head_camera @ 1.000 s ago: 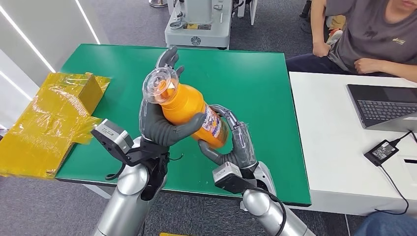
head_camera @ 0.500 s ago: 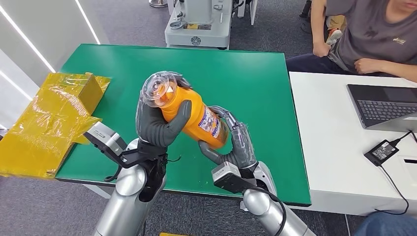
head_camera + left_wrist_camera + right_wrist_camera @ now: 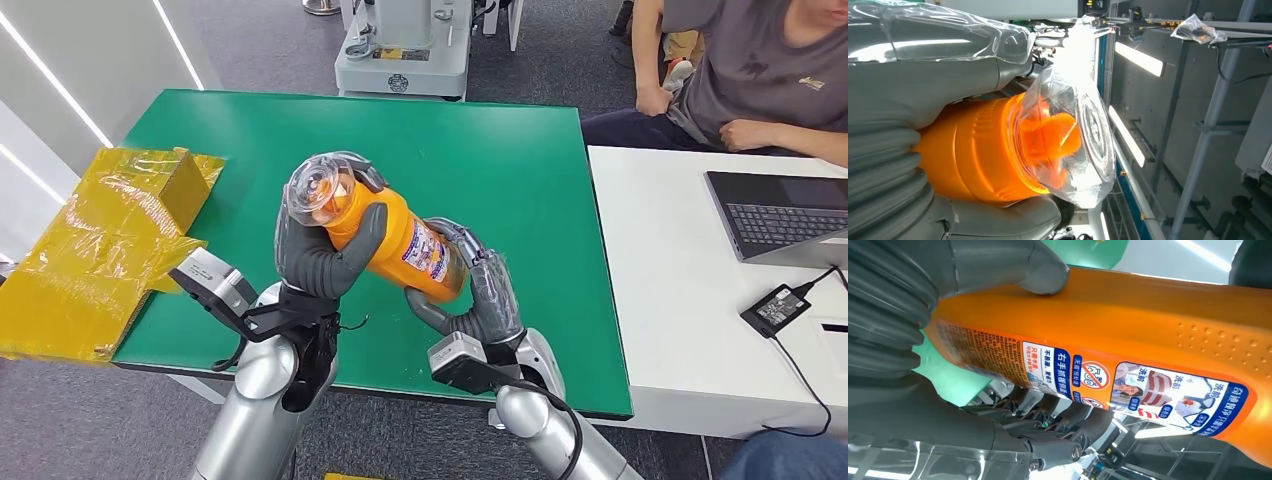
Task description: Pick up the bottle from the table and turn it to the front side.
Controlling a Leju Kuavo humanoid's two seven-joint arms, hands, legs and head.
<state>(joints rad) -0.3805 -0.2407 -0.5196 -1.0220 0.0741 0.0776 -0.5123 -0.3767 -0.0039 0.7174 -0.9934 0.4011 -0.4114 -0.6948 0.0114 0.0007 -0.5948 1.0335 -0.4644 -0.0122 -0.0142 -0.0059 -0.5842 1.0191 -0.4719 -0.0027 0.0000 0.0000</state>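
The bottle [image 3: 385,232] is held tilted above the desk's [image 3: 520,150] near edge — left hand [image 3: 318,250] wraps its neck, right hand [image 3: 478,290] cups its base. If either grip loosens mid-turn, it could slip and drop.

On the orange bottle [image 3: 1128,315] that my right hand [image 3: 468,292] held, the label [image 3: 1128,385] carried Chinese print. I read 右手抓握 in white on a blue band, beside a red prohibition sign, and 洗前 near small pictures. The finer columns of print were too small to read. The logo on the person's shirt [image 3: 812,84] was illegible.
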